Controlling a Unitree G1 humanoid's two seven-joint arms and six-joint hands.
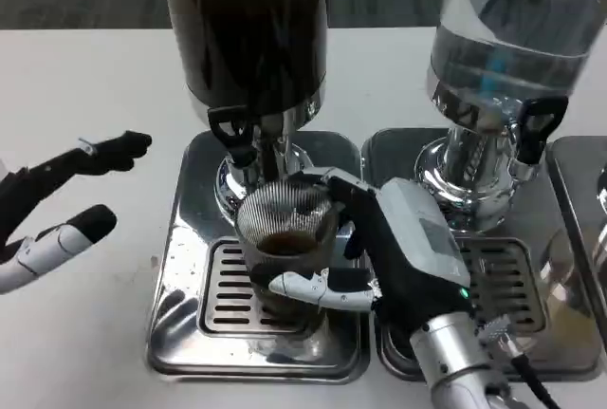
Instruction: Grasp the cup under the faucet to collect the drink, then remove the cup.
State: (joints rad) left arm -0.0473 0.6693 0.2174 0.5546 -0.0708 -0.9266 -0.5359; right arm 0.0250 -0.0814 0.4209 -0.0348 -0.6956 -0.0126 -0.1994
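Note:
A clear ribbed cup [285, 233] stands on the drip grate [223, 286] under the black faucet [232, 134] of the dark drink dispenser [248, 29]. A little brown drink lies in the cup's bottom. My right hand [398, 248] grips the cup from its right side, with fingers [313, 288] wrapped across its front and others behind its rim. My left hand [57, 205] hovers over the table to the left of the tray, fingers apart and holding nothing.
A second dispenser [503, 39] with clear liquid stands at the right on its own steel tray [531, 333], its black faucet [536, 129] facing forward. Bare white table [85, 333] lies to the left and front.

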